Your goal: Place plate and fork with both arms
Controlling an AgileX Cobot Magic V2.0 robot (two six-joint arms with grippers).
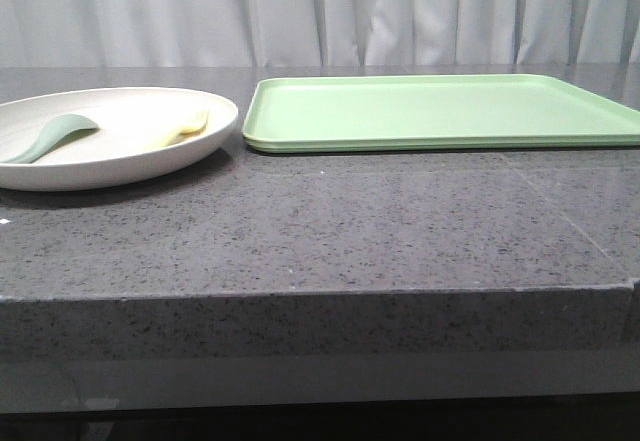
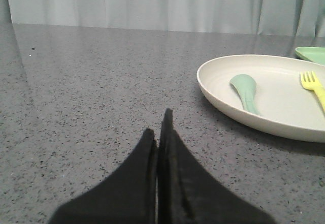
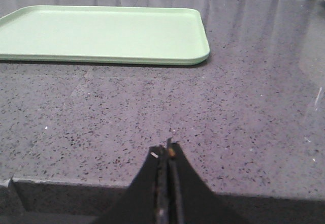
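Observation:
The cream-white plate [image 1: 120, 156] sits at the table's left and also shows in the left wrist view [image 2: 284, 122]. The pale-yellow fork [image 1: 180, 131] lies inside it on its right side, and shows in the left wrist view [image 2: 315, 86] too. My left gripper [image 2: 158, 125] is shut and empty, low over the bare table, short of the plate. My right gripper [image 3: 166, 149] is shut and empty near the table's front edge, well short of the tray. Neither gripper shows in the front view.
A pale teal-green spoon [image 1: 50, 136] lies in the plate's left part, also in the left wrist view [image 2: 246, 91]. A light-green rectangular tray [image 1: 440, 111] lies at the back right, also in the right wrist view [image 3: 101, 33]. A white curtain hangs behind the grey stone table [image 1: 330, 231].

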